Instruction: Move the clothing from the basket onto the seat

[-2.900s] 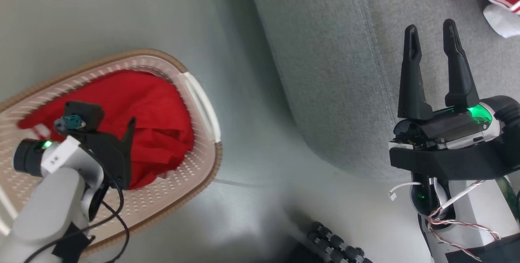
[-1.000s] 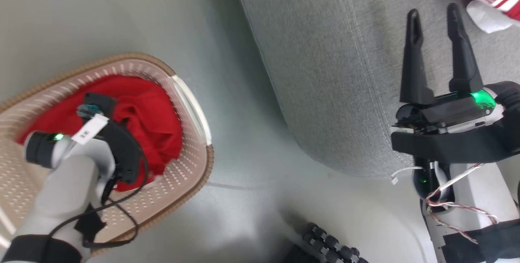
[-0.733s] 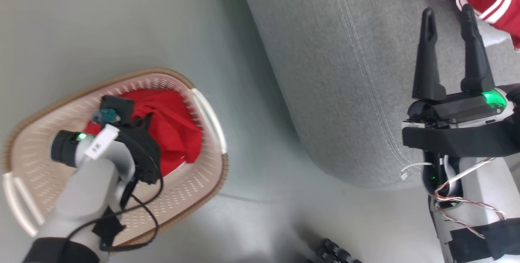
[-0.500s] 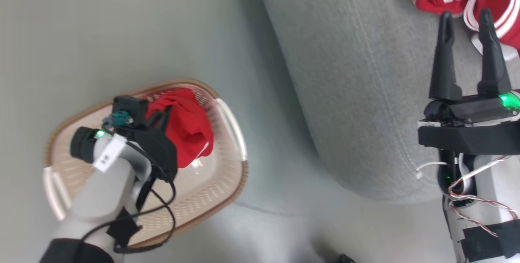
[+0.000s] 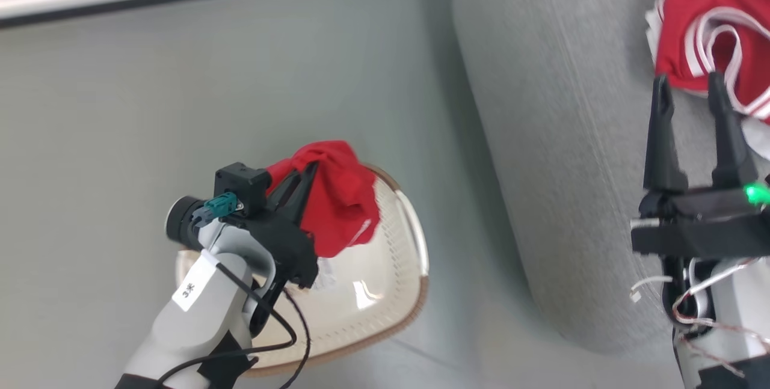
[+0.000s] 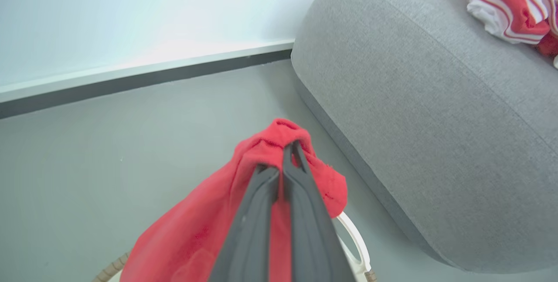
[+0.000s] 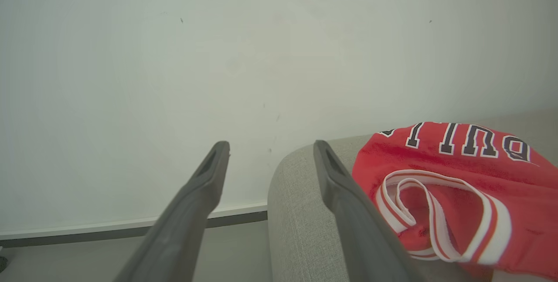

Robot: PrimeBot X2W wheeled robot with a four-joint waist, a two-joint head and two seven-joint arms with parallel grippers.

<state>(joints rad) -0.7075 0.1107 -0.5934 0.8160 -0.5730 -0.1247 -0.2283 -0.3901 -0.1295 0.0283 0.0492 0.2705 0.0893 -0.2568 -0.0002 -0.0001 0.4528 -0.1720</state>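
There was one basket [image 5: 415, 245] at seven o'clock in the head view and one seat [image 5: 541, 136] at three. Red clothing came to at least two pieces: one garment [image 5: 337, 196] at the basket's twelve, and one heap [image 5: 710, 28] at two, its count unclear. Two grippers showed: left gripper [image 5: 307, 169], right gripper [image 5: 689, 79].

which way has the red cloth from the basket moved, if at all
Yes. The red cloth, earlier spread on the basket floor, now hangs bunched from the shut left claw, lifted up off that floor.
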